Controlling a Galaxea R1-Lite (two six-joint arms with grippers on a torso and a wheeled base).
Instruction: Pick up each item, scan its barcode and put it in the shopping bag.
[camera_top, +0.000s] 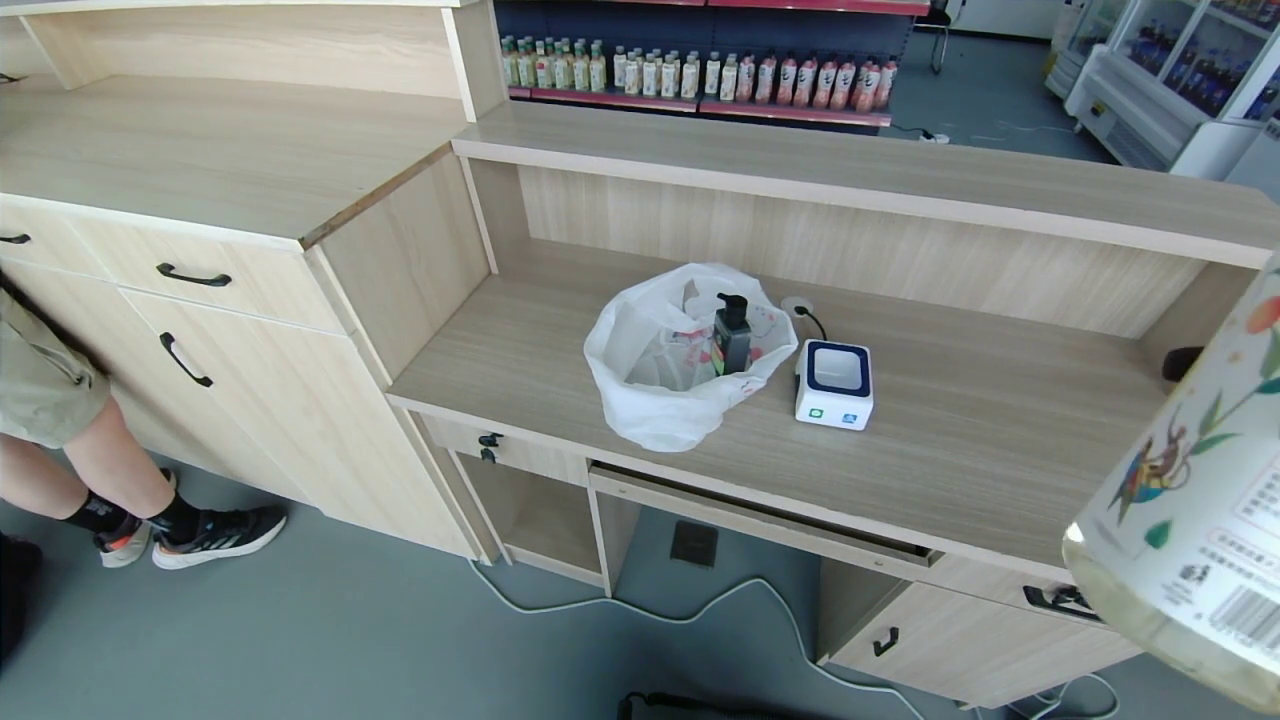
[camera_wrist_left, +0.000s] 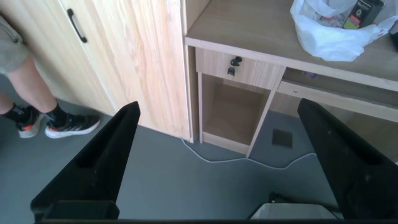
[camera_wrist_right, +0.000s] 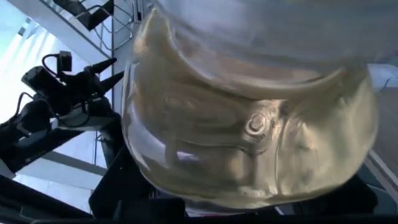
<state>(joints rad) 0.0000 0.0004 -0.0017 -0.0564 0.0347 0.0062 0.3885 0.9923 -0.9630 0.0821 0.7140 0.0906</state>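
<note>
- Bottle (camera_top: 1190, 520), large and clear, with pale yellow liquid and a printed label showing fruit, leaves and a barcode, is held aloft close to the head camera at the robot's far right. It is above the right end of the desk (camera_top: 980, 440) and touches nothing on it.
- Right hand (camera_wrist_right: 249, 208) is grasping the bottle. The right wrist view looks straight at the bottle's rounded base, with dark parts of the hand at its lower edge.
- Left hand (camera_wrist_left: 217, 180) is released, its two dark fingers (camera_wrist_left: 99, 162) spread wide apart with nothing between them. It is held high over the grey floor in front of the desk, on the robot's left, well apart from the items.
- Shopping bag (camera_top: 660, 400), white plastic, stands open near the middle of the desk with its mouth facing up.
- Pump dispenser (camera_top: 732, 335), dark with a black pump head, stands upright inside the shopping bag against its right side, with other packaged goods beside it.
- Scanner (camera_top: 834, 383), a small white box with a dark-framed window on top, sits just to the right of the shopping bag, close to it. Its black cable (camera_top: 815, 322) runs back to a round hole in the desk.
- Behind the desk, a store shelf (camera_top: 700, 75) carries a row of drink bottles.
</note>
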